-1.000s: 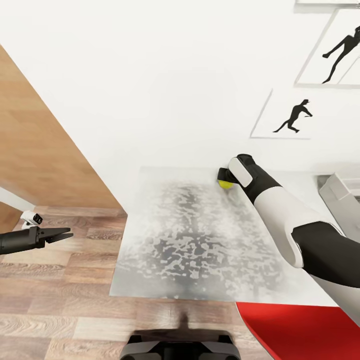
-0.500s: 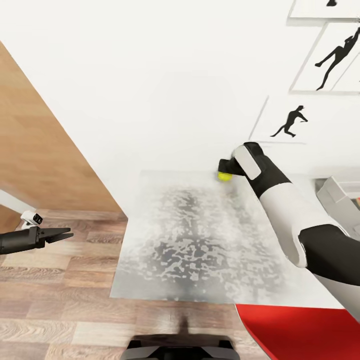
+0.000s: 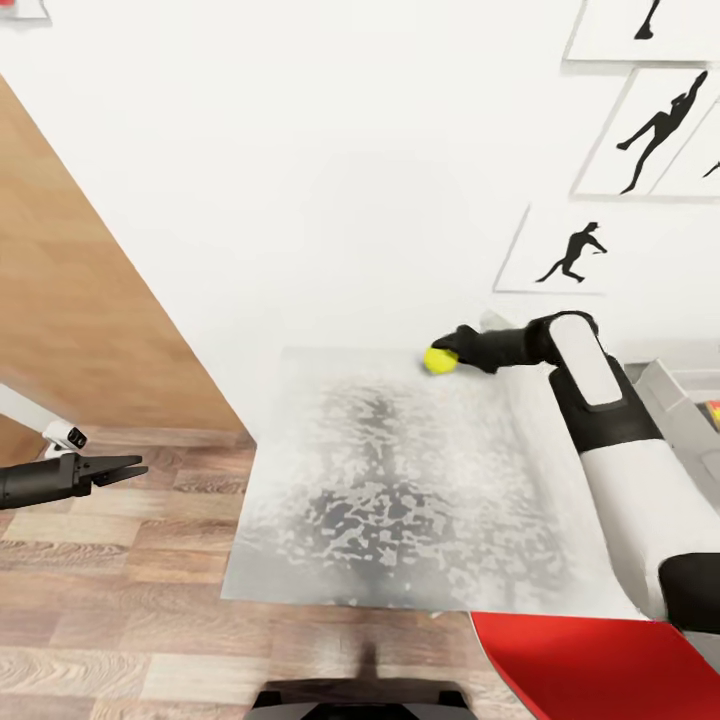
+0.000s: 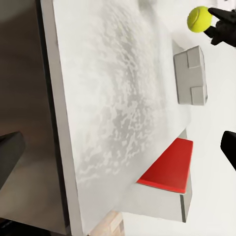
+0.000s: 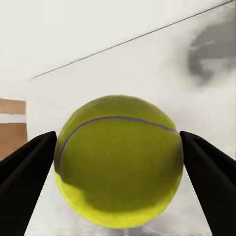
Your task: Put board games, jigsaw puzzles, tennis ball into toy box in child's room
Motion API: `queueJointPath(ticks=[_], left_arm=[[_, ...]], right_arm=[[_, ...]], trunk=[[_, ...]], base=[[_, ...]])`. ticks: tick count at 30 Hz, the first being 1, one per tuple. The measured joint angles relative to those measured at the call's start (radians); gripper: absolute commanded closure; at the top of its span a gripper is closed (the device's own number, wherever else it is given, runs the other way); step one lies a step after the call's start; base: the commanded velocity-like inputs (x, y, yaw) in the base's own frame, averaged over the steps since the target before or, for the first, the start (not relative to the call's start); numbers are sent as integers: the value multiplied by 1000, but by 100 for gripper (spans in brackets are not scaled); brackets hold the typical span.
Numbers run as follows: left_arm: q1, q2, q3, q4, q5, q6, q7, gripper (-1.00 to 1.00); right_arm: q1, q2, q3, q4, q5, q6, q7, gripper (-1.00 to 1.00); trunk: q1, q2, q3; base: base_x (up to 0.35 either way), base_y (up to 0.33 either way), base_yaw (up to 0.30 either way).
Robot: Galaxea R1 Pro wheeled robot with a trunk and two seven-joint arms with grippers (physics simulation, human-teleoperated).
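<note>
the right hand [image 3: 447, 356] is clamped on the tennis ball [image 3: 438, 360], one dark finger [image 5: 27, 172] pressed to each side of it across its widest part. the ball sits squarely between them in the right wrist view, its seam line curving over the top. in the left wrist view the ball [image 4: 199, 19] hangs at the fingertips, above the far edge of the white surface [image 3: 400, 480] by the wall and seemingly clear of it. as a judgement, it is light, slightly springy and round, so it could squirt out if pinched off-centre; a hold across the middle like this one suits it. the toy box [image 4: 191, 76] lies further along the same surface. the left hand [image 3: 118, 468] hangs out over the wood floor [image 3: 110, 600], well apart from the surface, fingers parted and holding nothing.
</note>
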Motion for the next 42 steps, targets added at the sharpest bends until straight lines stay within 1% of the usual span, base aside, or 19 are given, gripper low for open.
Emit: queueJointPath(ticks=[2,3,4,6,8,11,13,14,15,18,21,23,27,29,31,35,38,39,42], left_arm=[[0,-1,-1,0,0,0,0,-100],[0,-1,-1,0,0,0,0,-100],[0,-1,-1,0,1,0,0,-100],[1,-1,-1,0,1,0,0,-100],[3,-2,-1,0,1,0,0,-100],[5,-1,-1,0,0,0,0,-100],[6,2,0,0,-1,0,0,-100],[6,3,0,0,-1,0,0,-100],[6,3,0,0,-1,0,0,-100],[6,1,-1,1,-1,0,0,-100],[6,-1,-1,2,-1,0,0,-100],[6,-1,-1,3,-1,0,0,-100],[9,-1,-1,5,-1,0,0,-100],[13,-2,-1,5,1,1,0,-100],[18,-2,-1,6,4,1,0,-100],[20,-3,0,13,8,2,0,-100],[22,-2,0,47,9,1,0,-100],[25,-3,1,76,9,-4,0,-100],[27,-5,3,102,10,-14,0,-100]], right_arm=[[88,-43,0,-142,-102,0,2,100],[114,-52,-1,-179,-128,0,3,100],[162,-64,-1,-247,-180,-1,4,100],[261,-77,-6,-362,-258,0,5,100],[347,-78,-18,-417,-295,0,8,100],[429,-73,-26,-442,-315,0,48,100],[478,-70,-27,-449,-321,-3,125,100],[490,-69,-27,-450,-321,-4,149,100],[513,-68,-26,-452,-321,-6,199,100],[573,-67,-22,-454,-318,-8,292,100],[652,-63,-17,-454,-316,-9,351,100],[712,-44,-16,-454,-317,-9,383,100],[846,28,-3,-455,-318,-10,472,100],[879,43,10,-455,-320,-10,497,100],[900,52,21,-455,-321,-10,514,100],[912,53,27,-455,-321,-9,523,100],[915,49,26,-456,-321,-9,526,100],[916,49,26,-456,-321,-9,527,100],[916,54,27,-456,-321,-10,527,100]], trunk=[[0,0,3],[0,0,5],[0,0,7],[0,0,10],[0,0,13],[0,0,18],[0,0,21],[0,0,23],[0,0,25],[0,0,30],[0,0,35],[0,0,38],[0,0,45],[0,0,48],[0,0,51],[0,0,58],[0,0,63],[0,0,64],[0,0,69]], base=[[0,0,0],[0,0,0],[0,0,0],[0,0,0],[0,0,0],[0,0,0],[0,0,0],[0,0,0],[0,0,0],[0,0,0],[0,0,0],[0,0,0],[0,0,0],[0,0,0],[0,0,0],[0,0,0],[0,0,0],[0,0,0],[0,0,0]])
